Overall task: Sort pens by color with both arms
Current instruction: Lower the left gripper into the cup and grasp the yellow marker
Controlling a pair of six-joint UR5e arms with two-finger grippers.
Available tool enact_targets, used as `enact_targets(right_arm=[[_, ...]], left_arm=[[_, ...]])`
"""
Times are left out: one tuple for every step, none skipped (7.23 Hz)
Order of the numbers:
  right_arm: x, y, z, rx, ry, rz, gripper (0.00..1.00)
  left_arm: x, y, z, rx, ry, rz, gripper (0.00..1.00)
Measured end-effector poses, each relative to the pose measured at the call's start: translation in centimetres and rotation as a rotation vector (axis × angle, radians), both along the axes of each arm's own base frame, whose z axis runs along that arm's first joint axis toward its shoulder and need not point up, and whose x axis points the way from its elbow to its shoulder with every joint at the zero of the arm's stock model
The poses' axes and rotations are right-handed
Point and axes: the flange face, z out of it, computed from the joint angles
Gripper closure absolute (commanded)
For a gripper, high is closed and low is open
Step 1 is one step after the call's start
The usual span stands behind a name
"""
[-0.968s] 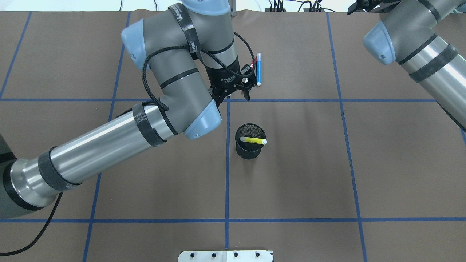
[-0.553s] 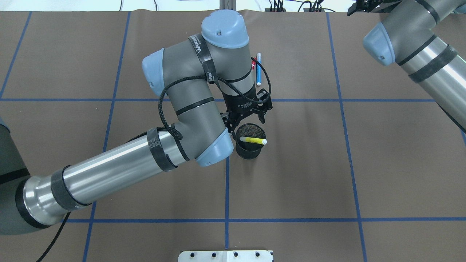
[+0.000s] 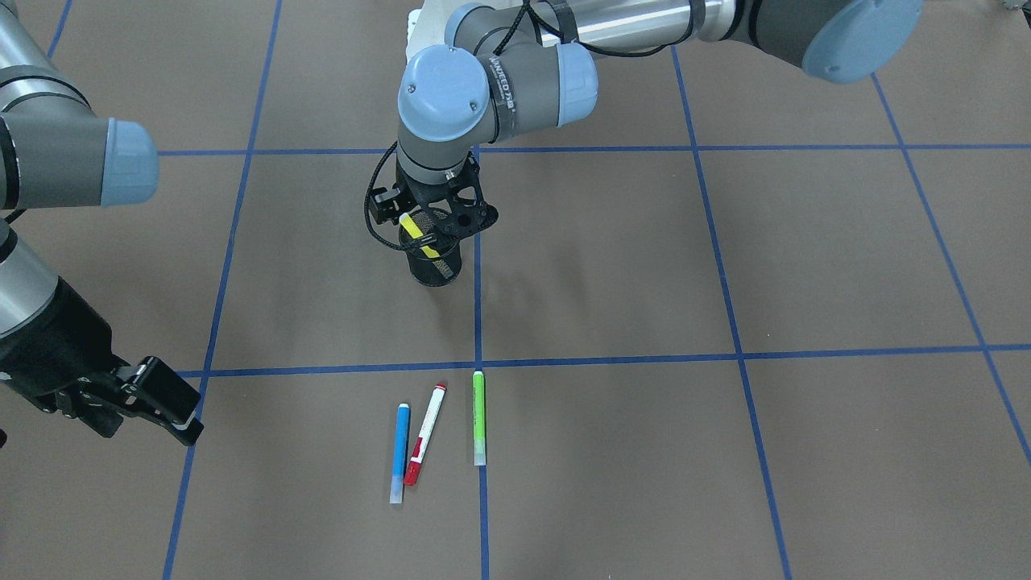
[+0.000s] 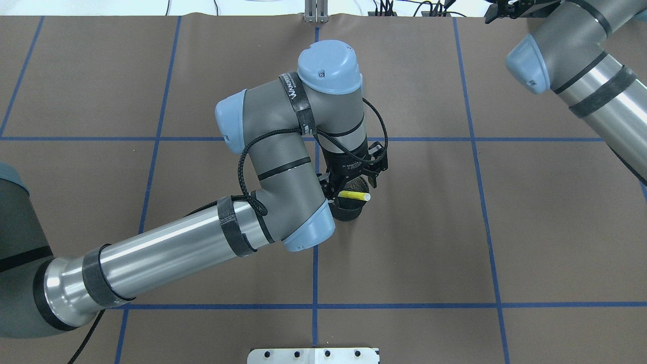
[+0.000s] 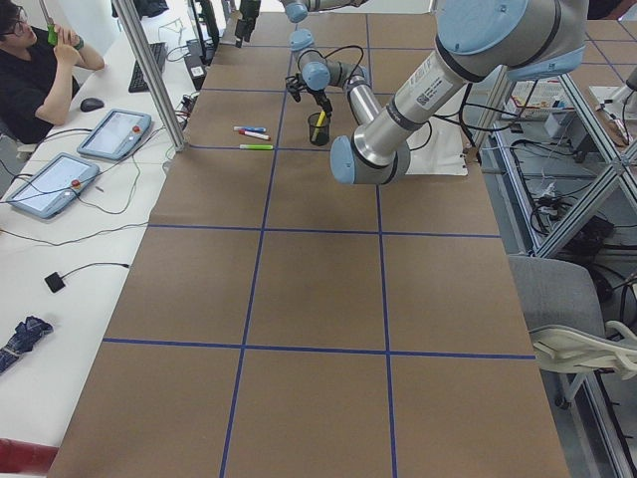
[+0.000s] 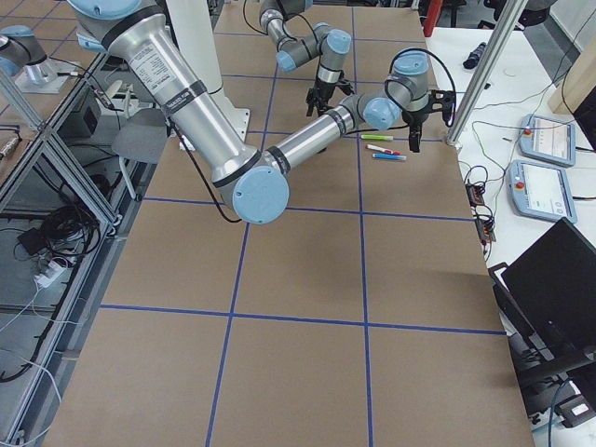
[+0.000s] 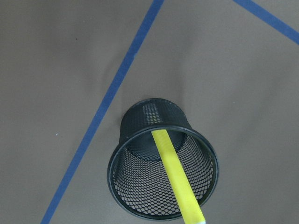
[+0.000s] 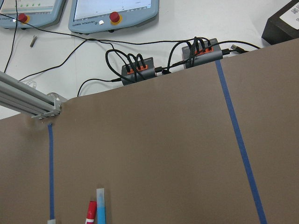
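Left end effector point(image 4: 354, 185) moved over cup point(image 4: 349, 215) rim.

The yellow pen point(image 3: 419, 234) leans in the mesh cup point(image 3: 435, 270); blue pen point(image 3: 399, 453), red-white pen point(image 3: 424, 433) and green pen point(image 3: 478, 417) lie flat together, well apart from it.

A brown paper cover point(image 4: 556, 227) lay over the table, ruled into large squares by blue tape lines point(image 4: 315, 263). Along one side ran a white bench point(image 5: 70, 329) with touch-screen pendants point(image 5: 114, 134), a mouse point(image 5: 92, 104) and loose cables. A person in black point(image 5: 30, 85) sat there. An aluminium post point(image 5: 151, 80) stood at the table's edge, and a grey chair point(image 5: 552, 299) stood opposite. The light was even.
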Motion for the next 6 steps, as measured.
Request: enact_targets(right_arm=[[0.0,0.0,0.0,0.001,0.001,0.000,0.00],[0.1,0.0,0.0,0.003,0.002,0.000,0.00],[0.1,0.0,0.0,0.004,0.003,-0.001,0.00],[0.1,0.0,0.0,0.005,0.004,-0.001,0.00],[0.1,0.0,0.0,0.007,0.004,-0.001,0.00],[0.1,0.0,0.0,0.007,0.004,0.000,0.00]], left_arm=[[0.6,-0.4,0.2,0.005,0.004,0.000,0.23],[1.2,-0.7,0.0,0.011,0.011,-0.001,0.31],[1.6,-0.8,-0.3,0.016,0.017,0.000,0.38],[1.9,-0.8,-0.6,0.018,0.020,0.002,0.48],[2.1,-0.6,-0.7,0.019,0.021,0.006,0.51],[2.3,-0.4,-0.8,0.021,0.022,0.009,0.51]])
